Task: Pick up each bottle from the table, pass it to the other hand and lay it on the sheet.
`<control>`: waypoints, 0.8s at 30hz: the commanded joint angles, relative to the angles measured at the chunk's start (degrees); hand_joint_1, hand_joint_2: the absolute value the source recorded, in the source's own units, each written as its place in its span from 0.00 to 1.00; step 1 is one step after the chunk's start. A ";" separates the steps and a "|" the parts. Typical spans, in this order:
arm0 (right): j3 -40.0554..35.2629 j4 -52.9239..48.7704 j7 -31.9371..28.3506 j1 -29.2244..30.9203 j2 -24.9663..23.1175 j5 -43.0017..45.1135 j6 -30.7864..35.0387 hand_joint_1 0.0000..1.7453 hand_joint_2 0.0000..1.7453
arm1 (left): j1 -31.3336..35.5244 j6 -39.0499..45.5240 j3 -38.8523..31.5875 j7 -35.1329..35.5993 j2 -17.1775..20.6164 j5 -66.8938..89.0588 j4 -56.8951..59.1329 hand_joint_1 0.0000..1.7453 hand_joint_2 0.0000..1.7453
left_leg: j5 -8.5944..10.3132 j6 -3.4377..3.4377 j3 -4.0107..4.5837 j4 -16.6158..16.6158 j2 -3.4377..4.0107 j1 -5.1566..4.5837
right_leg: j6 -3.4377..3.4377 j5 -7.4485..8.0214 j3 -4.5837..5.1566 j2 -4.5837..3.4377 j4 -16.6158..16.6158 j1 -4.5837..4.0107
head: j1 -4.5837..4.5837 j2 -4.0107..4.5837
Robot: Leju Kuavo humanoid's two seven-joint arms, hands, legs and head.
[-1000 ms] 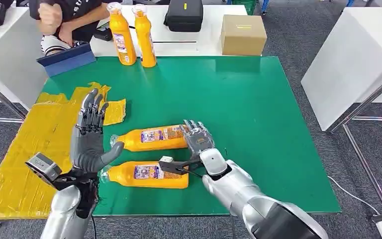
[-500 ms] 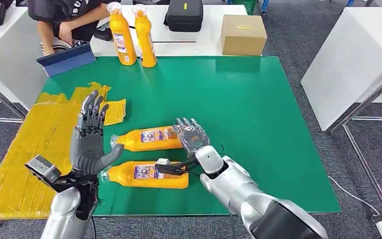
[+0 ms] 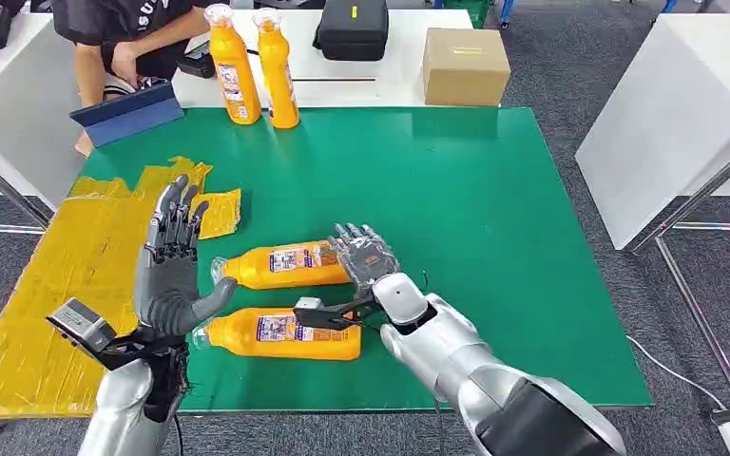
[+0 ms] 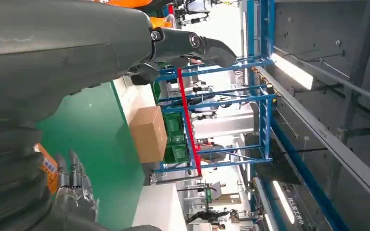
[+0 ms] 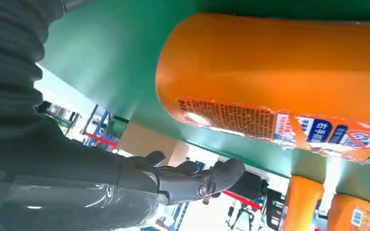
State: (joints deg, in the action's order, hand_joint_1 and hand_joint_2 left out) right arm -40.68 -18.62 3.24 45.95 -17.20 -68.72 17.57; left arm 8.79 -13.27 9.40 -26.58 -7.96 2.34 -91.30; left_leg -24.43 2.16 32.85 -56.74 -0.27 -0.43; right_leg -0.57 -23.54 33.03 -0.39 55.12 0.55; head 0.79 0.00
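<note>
Four orange bottles are showing: two are lying side by side between the left hand [image 3: 168, 271] and the right hand [image 3: 369, 261], one [image 3: 285, 265] beyond the other [image 3: 280, 333], and two are standing [image 3: 231, 66] [image 3: 276, 68] far beyond both hands. One cardboard box [image 3: 465, 66] is sitting beyond the right hand.

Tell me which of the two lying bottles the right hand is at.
The farther lying bottle: the right hand is at its base end, while the nearer lying bottle sits apart, closer to the robot.
</note>
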 commanded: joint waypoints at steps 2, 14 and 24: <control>2.42 3.27 -0.36 3.22 -0.04 0.48 -0.77 0.00 1.00 | 1.12 -0.22 0.40 0.02 1.39 0.14 2.14 0.00 1.00 | -0.01 -0.10 -0.05 0.01 -0.04 0.00 | 0.03 -0.03 -0.05 0.07 0.00 0.01 | 0.00 0.00; 5.54 3.25 -3.15 4.33 0.02 1.84 -1.33 0.00 1.00 | -0.74 -0.19 0.29 0.61 1.03 0.15 0.64 0.00 1.00 | -0.03 -0.11 -0.05 0.01 -0.01 0.01 | 0.03 -0.03 -0.06 0.04 -0.01 -0.01 | 0.02 0.00; 7.02 3.93 -4.96 5.98 -1.31 3.40 -5.88 0.00 1.00 | -0.51 -0.43 0.75 0.61 0.28 0.13 1.64 0.00 1.00 | -0.04 -0.13 -0.05 -0.02 0.00 0.00 | 0.03 -0.05 -0.05 0.04 0.04 0.01 | 0.00 0.00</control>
State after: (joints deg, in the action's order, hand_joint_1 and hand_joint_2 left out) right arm -35.58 -18.32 -1.22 47.85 -17.31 -65.61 14.91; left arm 7.71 -13.38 9.40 -26.32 -7.98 2.40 -91.73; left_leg -24.43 2.16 32.86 -56.74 -0.27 -0.42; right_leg -0.57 -23.54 33.04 -0.39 55.12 0.55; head 0.79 0.00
